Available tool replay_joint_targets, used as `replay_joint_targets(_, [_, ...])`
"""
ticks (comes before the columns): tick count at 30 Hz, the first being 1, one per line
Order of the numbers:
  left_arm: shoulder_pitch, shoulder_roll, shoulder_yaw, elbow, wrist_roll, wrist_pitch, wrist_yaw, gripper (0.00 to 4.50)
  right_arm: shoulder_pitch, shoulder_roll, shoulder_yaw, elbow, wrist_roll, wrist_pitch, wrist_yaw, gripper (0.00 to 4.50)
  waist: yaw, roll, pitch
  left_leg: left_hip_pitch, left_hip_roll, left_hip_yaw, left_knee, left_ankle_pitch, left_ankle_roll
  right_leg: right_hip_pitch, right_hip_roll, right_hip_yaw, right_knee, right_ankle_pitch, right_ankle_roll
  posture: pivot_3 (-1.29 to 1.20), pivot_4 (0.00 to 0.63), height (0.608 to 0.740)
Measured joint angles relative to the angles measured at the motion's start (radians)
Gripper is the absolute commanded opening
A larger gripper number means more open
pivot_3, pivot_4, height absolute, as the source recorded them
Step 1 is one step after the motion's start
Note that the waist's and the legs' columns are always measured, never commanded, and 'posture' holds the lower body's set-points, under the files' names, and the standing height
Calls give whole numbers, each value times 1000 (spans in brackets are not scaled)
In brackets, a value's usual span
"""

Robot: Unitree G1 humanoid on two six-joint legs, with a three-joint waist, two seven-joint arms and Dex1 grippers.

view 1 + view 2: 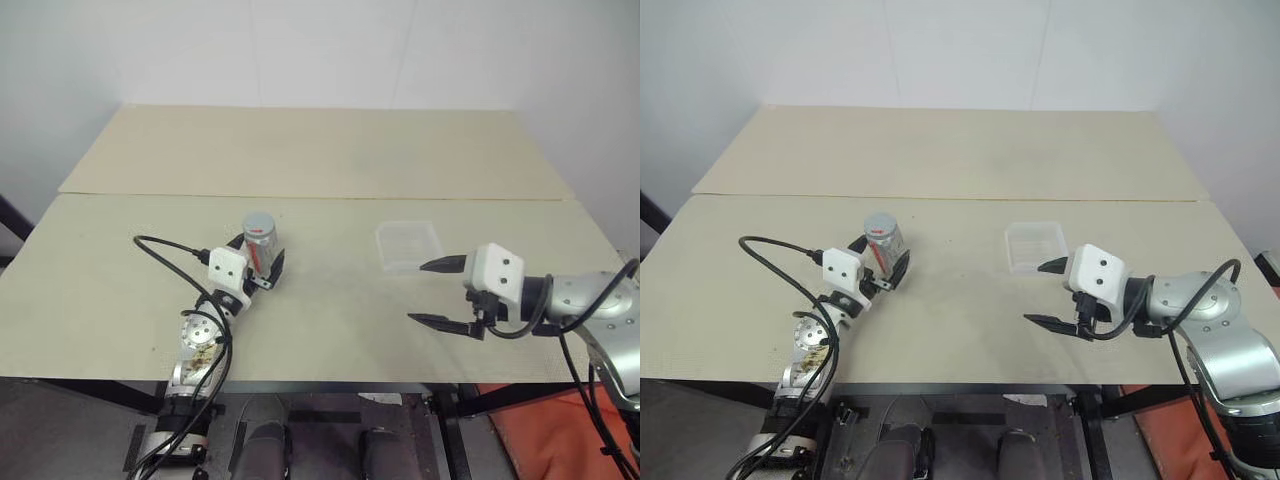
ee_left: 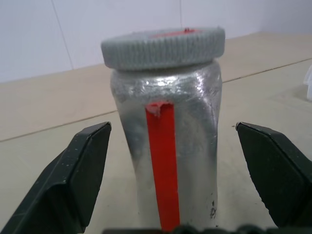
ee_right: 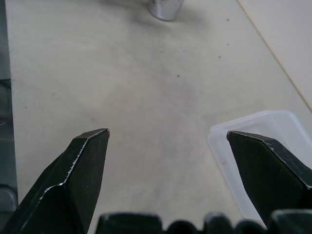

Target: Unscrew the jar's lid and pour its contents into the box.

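The jar stands upright on the table's left half, silvery, with a red strip down its side. The grey ribbed lid is on top of it. My left gripper is open around the jar, one finger on each side with a gap between each pad and the jar's wall. The clear box lies flat to the right of centre. My right gripper hovers open just in front of the box, pointing left with nothing between its fingers; in its wrist view the box lies by one finger.
The table is two pale boards with a seam running across behind the jar and box. A white wall rises behind. A black cable loops off my left wrist. The front edge lies close under both arms.
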Motion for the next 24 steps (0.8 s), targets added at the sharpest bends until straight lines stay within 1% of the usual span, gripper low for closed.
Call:
replay_joint_targets(1, [-6,-2,0,16,0,-5,0,4061,5,-3,-3,-4,4,0,-1,4500,0,0,0,0,0,0,0,0,0,0,0,0,0,0,0,0,150,740])
replay_joint_targets(2, [-13,-6,0,34,0,-13,1,3829,6,-4,-4,-5,5,0,-2,4500,0,0,0,0,0,0,0,0,0,0,0,0,0,0,0,0,150,740])
replay_joint_targets(6, [-38,-18,1,92,-1,-23,9,2513,7,-4,-4,-9,13,2,-14,4500,1,0,0,0,0,0,0,0,0,0,0,0,0,0,0,0,150,740])
replay_joint_targets(7, [-41,-20,1,94,-2,-24,9,2234,7,-4,-4,-10,13,3,-16,4500,1,0,0,0,0,0,0,0,0,0,0,0,0,0,0,0,150,740])
replay_joint_targets(8, [-42,-21,1,96,-2,-26,9,2130,7,-4,-4,-11,13,5,-17,4500,0,0,0,0,0,0,0,0,0,0,0,0,0,0,0,0,150,740])
replay_joint_targets(13, [-41,-21,1,100,-2,-37,7,2130,1,1,2,-23,13,16,-34,4500,0,0,0,0,0,0,0,0,0,0,0,0,0,0,0,0,150,740])
replay_joint_targets(17, [-24,-22,-3,65,-9,-25,-3,2130,-57,61,35,-26,15,49,-82,4500,-3,0,0,0,0,-1,0,0,0,0,0,0,0,0,0,0,150,740])
replay_joint_targets(19, [-10,-25,-6,23,-32,-7,-12,2130,-101,123,54,-31,33,88,-129,4500,-5,0,0,0,0,-1,0,0,0,0,0,0,0,0,0,0,150,740])
replay_joint_targets(23, [30,-24,-37,-110,-80,78,-60,2130,-187,368,107,-47,76,212,-317,4500,-12,0,0,0,1,-1,-1,0,0,-1,1,0,1,0,0,0,150,740])
replay_joint_targets(24, [40,-20,-52,-144,-84,103,-78,2130,-196,414,128,-50,76,230,-360,4500,-12,0,0,0,0,-1,-1,0,0,-1,1,0,1,0,0,0,150,740])
